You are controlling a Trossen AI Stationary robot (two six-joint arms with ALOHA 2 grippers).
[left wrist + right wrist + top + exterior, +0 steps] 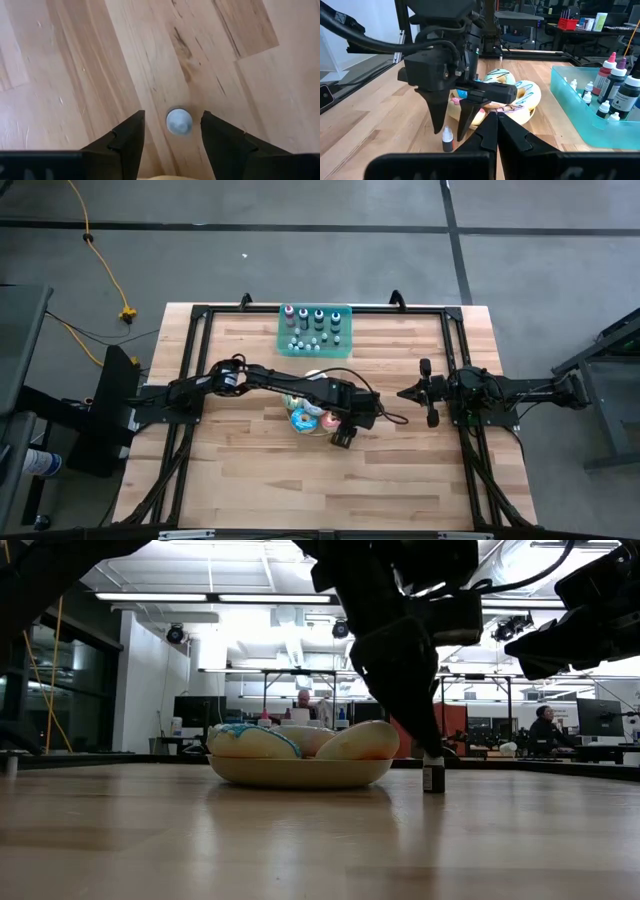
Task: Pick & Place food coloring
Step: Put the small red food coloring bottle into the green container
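From above, the left gripper (343,439) hangs beside the donuts (308,418). Low down, a dark, pale-capped bottle (433,774) stands upright on the table (320,840), between spread, released fingers (127,140). Right gripper (424,393) looks clenched.

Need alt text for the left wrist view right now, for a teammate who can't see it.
Looking straight down, the left gripper is open with a small white-capped bottle standing on the wooden table between its two dark fingers. Neither finger visibly touches the bottle.

A lab-like open office: monitors (192,710), desks (520,20), ceiling strip lights (200,597).
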